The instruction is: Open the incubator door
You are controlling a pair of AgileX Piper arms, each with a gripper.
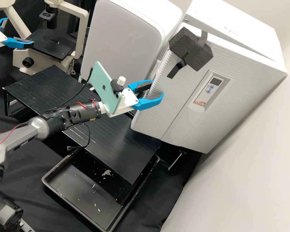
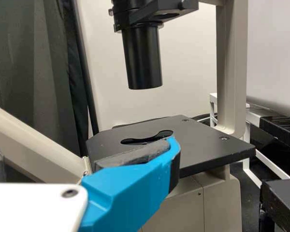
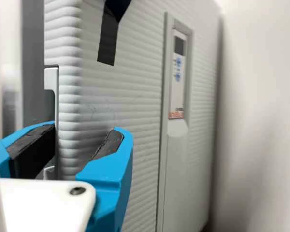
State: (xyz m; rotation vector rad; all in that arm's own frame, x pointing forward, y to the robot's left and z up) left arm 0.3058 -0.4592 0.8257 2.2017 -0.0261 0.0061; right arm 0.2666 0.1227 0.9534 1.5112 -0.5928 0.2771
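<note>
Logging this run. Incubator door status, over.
Right gripper open, astride incubator door edge. Left gripper open by microscope. Door shut. Foam block on front, clear of gripper.

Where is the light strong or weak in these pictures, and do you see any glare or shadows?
High view: the wall is bright, the black shelf has a faint sheen, and the cloth is dark. Left wrist view: the curtain is dim against the pale background. Right wrist view: the wall looks bright, and soft shading falls on the door near the right gripper.

Tight gap btwn incubator (image 1: 183,96) & white cabinet (image 1: 119,42), foam block (image 1: 191,50) nr top.
</note>
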